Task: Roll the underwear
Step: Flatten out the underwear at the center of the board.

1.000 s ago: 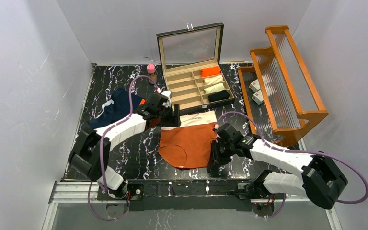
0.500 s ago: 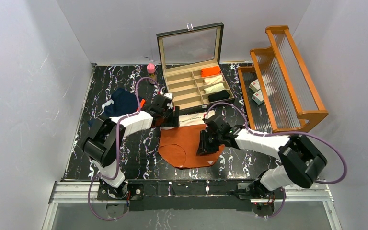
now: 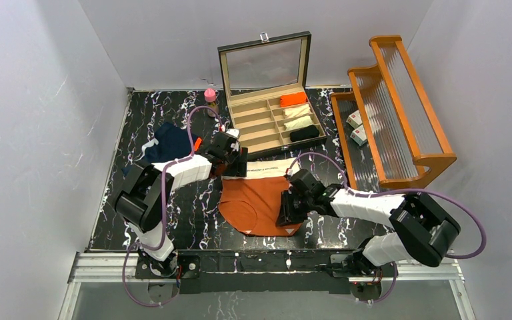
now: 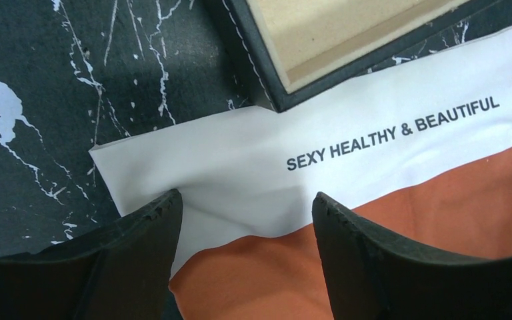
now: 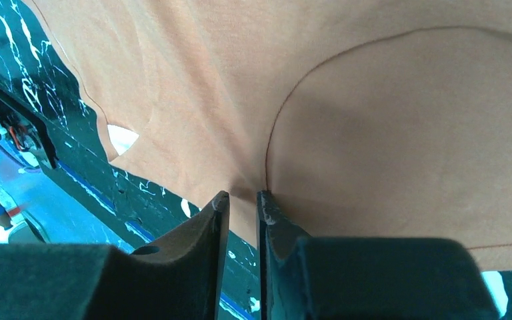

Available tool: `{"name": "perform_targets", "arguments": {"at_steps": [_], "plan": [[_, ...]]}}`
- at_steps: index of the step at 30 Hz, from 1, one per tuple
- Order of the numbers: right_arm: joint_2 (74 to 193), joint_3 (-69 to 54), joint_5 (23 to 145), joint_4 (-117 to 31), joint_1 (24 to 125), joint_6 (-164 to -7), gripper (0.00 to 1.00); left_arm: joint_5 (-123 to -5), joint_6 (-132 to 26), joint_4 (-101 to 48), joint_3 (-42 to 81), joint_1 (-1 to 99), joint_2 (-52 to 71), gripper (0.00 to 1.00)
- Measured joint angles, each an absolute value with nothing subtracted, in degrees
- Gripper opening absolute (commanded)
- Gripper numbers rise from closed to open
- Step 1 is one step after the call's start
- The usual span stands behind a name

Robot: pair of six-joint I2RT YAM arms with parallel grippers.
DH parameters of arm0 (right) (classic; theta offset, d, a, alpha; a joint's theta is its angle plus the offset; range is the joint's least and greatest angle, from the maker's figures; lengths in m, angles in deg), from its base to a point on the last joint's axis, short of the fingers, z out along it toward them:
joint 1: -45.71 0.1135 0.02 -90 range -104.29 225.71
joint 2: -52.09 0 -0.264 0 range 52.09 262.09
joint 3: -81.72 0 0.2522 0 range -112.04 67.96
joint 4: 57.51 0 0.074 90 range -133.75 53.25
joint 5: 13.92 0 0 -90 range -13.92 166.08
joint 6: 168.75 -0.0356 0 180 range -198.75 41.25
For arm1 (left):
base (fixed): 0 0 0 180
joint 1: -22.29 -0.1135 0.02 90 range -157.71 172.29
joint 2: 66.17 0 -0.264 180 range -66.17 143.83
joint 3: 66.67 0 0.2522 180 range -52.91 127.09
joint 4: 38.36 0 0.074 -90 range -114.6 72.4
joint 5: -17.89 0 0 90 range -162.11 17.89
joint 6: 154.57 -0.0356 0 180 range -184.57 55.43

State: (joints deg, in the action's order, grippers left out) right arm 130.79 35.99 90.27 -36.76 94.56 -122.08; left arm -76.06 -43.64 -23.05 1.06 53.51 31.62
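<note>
On white-walled black marble table (image 3: 193,207), right gripper (image 5: 242,197) presses on orange underwear (image 3: 257,200) at 4 o'clock edge; left gripper (image 4: 247,200) gapes, empty.

The left arm (image 3: 173,175) and right arm (image 3: 367,202) are each showing smooth white shell links between chunky black cylindrical joint housings, and a thin purple cable (image 3: 164,213) is looping along each one. The left gripper (image 4: 247,200) and right gripper (image 5: 243,197) are ending in thick matte-black jaws with rough, slightly chipped inner edges.
</note>
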Motion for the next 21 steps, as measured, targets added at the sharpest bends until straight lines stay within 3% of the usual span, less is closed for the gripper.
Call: {"name": "perform_targets", "arguments": {"at_steps": [7,15,21], "plan": [[129.13,32.62,88.28,-29.19,94.66,-120.36,0.45,-69.43,-43.7,-20.6,0.39,53.4,27.86,0.77],[129.68,17.31,79.26,-25.25,90.07,-114.41,0.45,-61.65,-40.78,-18.62,-0.42,53.43,14.8,0.76],[140.68,9.66,76.16,-25.72,80.9,-109.9,0.44,-59.55,-36.55,-20.3,-8.26,56.51,9.79,0.73]]}}
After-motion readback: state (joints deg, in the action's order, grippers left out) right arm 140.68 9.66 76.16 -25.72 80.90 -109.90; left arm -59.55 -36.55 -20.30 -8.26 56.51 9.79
